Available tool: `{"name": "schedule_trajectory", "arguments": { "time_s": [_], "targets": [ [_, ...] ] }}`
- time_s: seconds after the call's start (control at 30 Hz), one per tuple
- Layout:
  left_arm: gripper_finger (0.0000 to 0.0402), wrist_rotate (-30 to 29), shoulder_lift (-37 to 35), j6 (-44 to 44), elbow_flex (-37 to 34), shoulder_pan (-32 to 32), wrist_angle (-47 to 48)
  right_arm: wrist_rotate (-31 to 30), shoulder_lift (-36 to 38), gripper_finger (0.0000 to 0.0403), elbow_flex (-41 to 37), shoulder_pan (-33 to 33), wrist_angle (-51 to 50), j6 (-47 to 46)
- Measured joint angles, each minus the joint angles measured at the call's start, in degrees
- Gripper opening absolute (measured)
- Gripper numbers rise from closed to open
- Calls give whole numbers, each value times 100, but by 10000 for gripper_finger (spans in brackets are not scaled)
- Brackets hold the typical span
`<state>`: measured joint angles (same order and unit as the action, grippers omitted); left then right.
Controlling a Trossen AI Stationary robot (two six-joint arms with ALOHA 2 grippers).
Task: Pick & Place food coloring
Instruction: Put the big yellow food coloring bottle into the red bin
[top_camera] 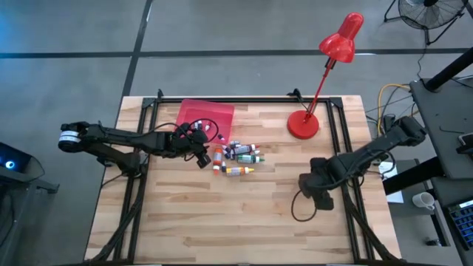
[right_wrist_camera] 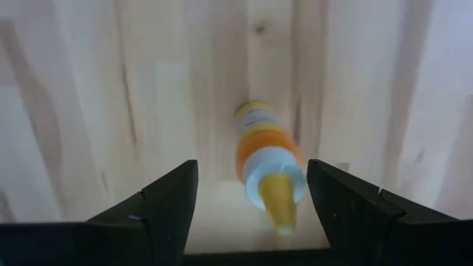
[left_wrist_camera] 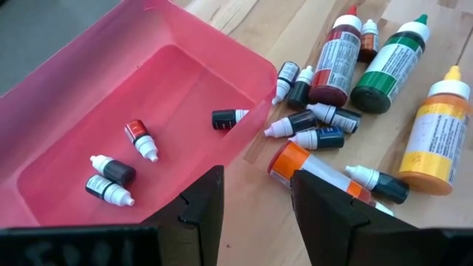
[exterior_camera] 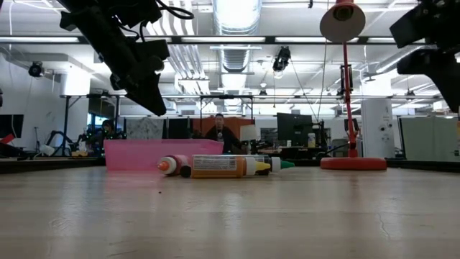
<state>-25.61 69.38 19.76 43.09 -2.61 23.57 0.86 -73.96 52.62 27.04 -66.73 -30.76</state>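
Right end effector (right_wrist_camera: 251, 214) open, straddling yellow-capped bottle (right_wrist_camera: 267, 166), tip toward camera.

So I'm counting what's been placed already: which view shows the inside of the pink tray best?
The left wrist view: it looks down into the pink tray, showing four small bottles lying inside. The high view shows the tray partly covered by the left arm. The low view shows only its side wall. The right wrist view misses it.

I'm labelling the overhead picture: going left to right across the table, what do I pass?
Left gripper, open, empty → heap of food coloring bottles → red desk lamp → right gripper, open around an orange-and-yellow bottle.
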Motion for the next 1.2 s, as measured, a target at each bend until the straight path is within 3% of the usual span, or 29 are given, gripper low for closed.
{"name": "schedule_trajectory", "arguments": {
  "time_s": [0.13, 0.47, 0.8, 1.2],
  "targets": [
    [131, 1, 0, -45, -2, 0, -2, -387, 1, 246, 59, 162, 0, -389],
    [131, 1, 0, -45, -4, 0, -2, -401, -19, 246, 50, 247, -213, -512],
    [131, 1, 0, -17, -4, 0, -1, -408, -19, 211, 2, 247, -180, -494],
    [131, 1, 0, -12, -4, 0, 0, -390, -19, 209, -125, 245, -125, -527]
  ]
}}
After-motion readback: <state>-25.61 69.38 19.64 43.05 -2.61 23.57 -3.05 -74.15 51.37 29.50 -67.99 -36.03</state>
